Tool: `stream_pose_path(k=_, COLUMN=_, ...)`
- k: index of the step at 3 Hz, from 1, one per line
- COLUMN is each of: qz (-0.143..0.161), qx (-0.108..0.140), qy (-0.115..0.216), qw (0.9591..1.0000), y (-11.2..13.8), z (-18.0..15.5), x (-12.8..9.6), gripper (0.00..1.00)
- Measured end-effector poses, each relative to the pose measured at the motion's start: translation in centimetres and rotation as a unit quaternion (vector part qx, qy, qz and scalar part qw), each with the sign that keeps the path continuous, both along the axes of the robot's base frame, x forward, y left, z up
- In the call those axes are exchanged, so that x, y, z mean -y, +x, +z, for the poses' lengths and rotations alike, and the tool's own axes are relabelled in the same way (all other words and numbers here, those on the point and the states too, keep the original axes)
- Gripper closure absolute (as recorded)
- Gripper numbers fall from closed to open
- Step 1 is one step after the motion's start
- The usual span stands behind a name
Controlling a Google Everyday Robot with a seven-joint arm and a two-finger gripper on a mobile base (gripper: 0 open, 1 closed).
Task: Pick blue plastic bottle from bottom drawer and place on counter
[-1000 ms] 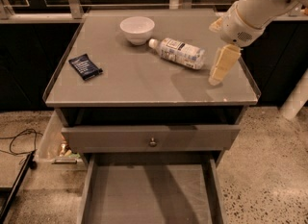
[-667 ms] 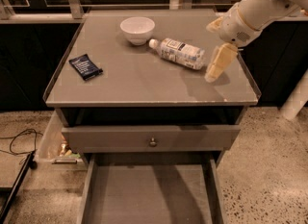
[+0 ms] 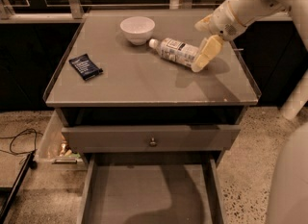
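The blue plastic bottle (image 3: 174, 51) lies on its side on the counter (image 3: 144, 81), white cap pointing to the bowl. My gripper (image 3: 198, 46) hangs over the counter's right part at the bottle's base end. Its jaws are spread open. One cream finger (image 3: 207, 54) overlaps the bottle's base, and the other sits higher, behind the bottle. The bottom drawer (image 3: 88, 194) is pulled out below, and its grey floor shows nothing on it.
A white bowl (image 3: 137, 29) stands at the back of the counter. A dark blue snack packet (image 3: 85, 67) lies at its left. The upper drawer with a round knob (image 3: 153, 142) is shut. Cables and a bin lie on the floor at left.
My gripper has moved left and slightly back toward the bottle, so its near finger now overlaps the bottle's base. The bottle has not moved.
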State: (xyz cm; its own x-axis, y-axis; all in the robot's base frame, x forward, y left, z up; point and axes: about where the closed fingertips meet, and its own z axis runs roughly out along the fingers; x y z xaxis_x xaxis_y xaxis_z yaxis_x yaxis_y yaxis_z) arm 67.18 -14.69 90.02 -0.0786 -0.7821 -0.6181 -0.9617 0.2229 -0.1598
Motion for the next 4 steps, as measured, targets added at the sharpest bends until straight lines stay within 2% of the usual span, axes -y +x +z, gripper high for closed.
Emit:
stream_pose_path(k=1, qz=-0.002, qx=-0.018, qy=0.003, qw=0.9998, y=0.8, z=-0.4, x=-1.4, gripper=0.00)
stream_pose_path(k=2, qz=-0.018, qx=-0.024, qy=-0.013, qw=0.9995, y=2.0, z=-1.7, x=-2.1, gripper=0.00)
stream_pose_path(k=4, qz=-0.047, qx=-0.038, qy=-0.023, qw=0.9979, y=4.1, z=-4.3, x=-2.6, gripper=0.00)
